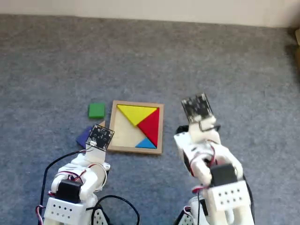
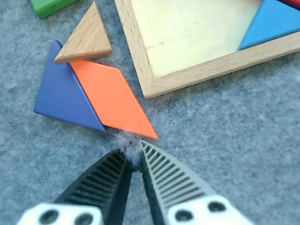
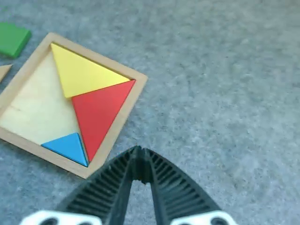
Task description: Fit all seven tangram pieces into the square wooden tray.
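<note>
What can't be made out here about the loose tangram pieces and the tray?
High view: the left arm's wrist covers the orange parallelogram piece and part of the dark blue triangle piece.
Left wrist view: the green square block and the square wooden tray run off the edge.
Right wrist view: the plain wooden triangle is cut by the edge to one tip.

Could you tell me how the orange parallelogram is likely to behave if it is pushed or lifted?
The orange parallelogram looks like a thin, flat wooden slab, so probably stiff and light. Lying flat, it should slide, not roll. Pushing would likely shift the dark blue triangle touching it.
</note>
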